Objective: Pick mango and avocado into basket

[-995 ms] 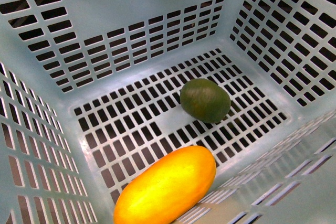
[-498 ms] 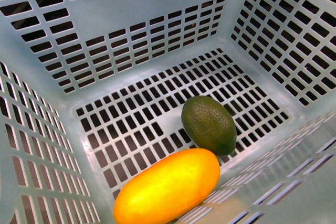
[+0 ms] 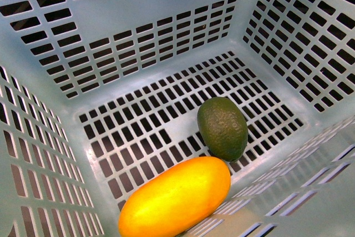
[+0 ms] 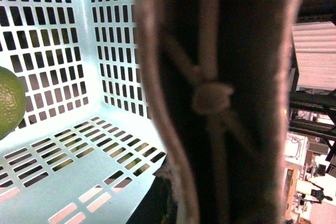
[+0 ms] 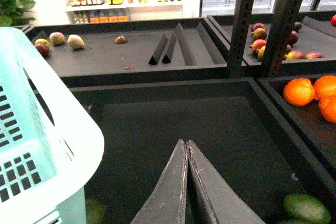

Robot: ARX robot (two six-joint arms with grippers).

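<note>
The light blue basket (image 3: pixel 138 9) fills the front view, seen from above. On its slotted floor lies the yellow-orange mango (image 3: pixel 175 198), against the near wall. The dark green avocado (image 3: pixel 222 128) rests just beyond the mango's right end, close to or touching it. In the left wrist view the brownish-pink basket handle (image 4: pixel 220 98) covers most of the picture, very close. My left gripper is shut on it and its fingers are hidden. My right gripper (image 5: pixel 186 148) is shut and empty, hanging over a dark bin beside the basket's corner (image 5: pixel 37 108).
Dark produce bins surround the right gripper. Oranges (image 5: pixel 299 91) lie in the bin on one side, and a green fruit (image 5: pixel 307 207) lies near the fingers. A perforated metal post (image 5: pixel 242 19) stands behind. A green fruit's curve (image 4: pixel 9 100) shows against the basket wall.
The avocado has shifted a little toward the near side of the basket floor and turned lengthwise toward the camera, ending beside the mango. The mango has barely shifted.
</note>
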